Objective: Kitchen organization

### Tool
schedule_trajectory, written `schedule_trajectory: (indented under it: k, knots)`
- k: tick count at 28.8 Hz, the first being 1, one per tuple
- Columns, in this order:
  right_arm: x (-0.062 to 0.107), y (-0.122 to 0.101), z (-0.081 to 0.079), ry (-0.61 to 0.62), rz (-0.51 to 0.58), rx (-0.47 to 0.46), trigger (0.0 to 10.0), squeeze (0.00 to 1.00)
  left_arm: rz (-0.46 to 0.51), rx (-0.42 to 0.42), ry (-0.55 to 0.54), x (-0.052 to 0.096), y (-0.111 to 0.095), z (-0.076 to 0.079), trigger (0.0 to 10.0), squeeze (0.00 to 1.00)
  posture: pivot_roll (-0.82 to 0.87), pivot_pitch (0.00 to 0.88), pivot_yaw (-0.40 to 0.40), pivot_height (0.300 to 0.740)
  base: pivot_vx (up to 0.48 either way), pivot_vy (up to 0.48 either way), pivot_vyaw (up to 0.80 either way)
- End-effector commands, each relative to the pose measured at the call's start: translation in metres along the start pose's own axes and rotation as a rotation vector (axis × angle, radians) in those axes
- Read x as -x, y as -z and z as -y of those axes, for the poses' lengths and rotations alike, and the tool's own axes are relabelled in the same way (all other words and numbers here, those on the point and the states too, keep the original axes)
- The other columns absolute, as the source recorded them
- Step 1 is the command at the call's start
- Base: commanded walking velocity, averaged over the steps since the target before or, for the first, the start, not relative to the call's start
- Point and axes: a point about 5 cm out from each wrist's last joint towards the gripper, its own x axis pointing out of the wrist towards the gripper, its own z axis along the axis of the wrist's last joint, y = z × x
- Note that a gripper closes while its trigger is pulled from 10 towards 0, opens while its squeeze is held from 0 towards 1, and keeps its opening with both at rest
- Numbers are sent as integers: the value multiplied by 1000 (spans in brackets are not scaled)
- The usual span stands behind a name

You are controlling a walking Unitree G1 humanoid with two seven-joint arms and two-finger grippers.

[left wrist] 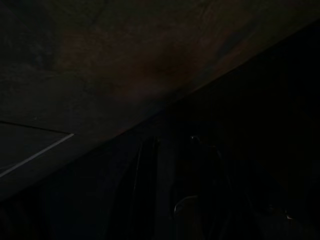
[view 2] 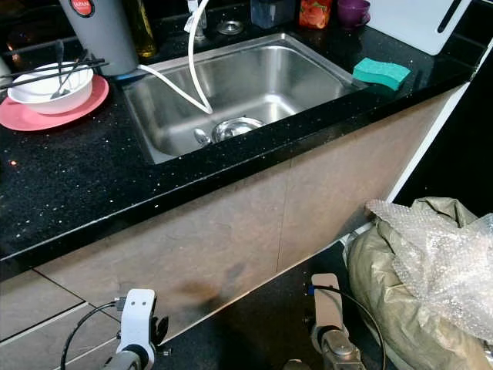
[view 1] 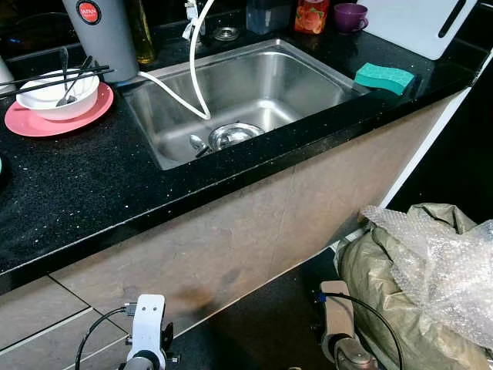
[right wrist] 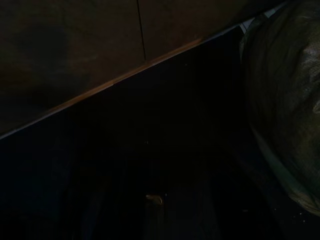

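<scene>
on the counter point(view 1: 69, 200) the bowl point(view 1: 54, 91), plate point(view 1: 46, 119) and sponge point(view 1: 384, 77) sat untouched, so i judged the tidying barely begun; both arms hung idle, finger state impossible to tell.

Brushed stainless-steel sink point(view 1: 254, 85) gleams softly; the black countertop point(view 1: 69, 193) is polished stone, glossy and speckled. Matt stone-look cabinet front point(view 1: 231, 239) below. Spongy green sponge point(view 1: 384, 77), glazed white bowl point(view 1: 58, 96), crinkly clear bubble wrap point(view 1: 443, 262) over a dull cloth sack point(view 1: 377, 277).
</scene>
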Motion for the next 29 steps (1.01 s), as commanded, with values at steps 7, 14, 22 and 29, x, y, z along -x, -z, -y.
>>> schedule_trajectory:
  k: [7, 14, 22, 29]
  knots:
    - [1, 7, -4, -10, -25, -14, 10000, 0, -2, -19, -4, 1, 1, -4, 10000, 0, 15, 110, 16, 740, 0, 0, 0]
    - [1, 6, -4, -9, -24, -15, 10000, 0, 1, -21, -3, 1, 0, -3, 10000, 0, 14, 109, 17, 740, 0, 0, 0]
    - [1, 6, -4, -10, -23, -15, 10000, 0, 2, -20, -2, 0, 0, -3, 10000, 0, 15, 109, 17, 740, 0, 0, 0]
    - [1, 6, -4, -8, -22, -16, 10000, 0, 2, -21, 1, 0, -1, -3, 10000, 0, 12, 111, 20, 740, 0, 0, 0]
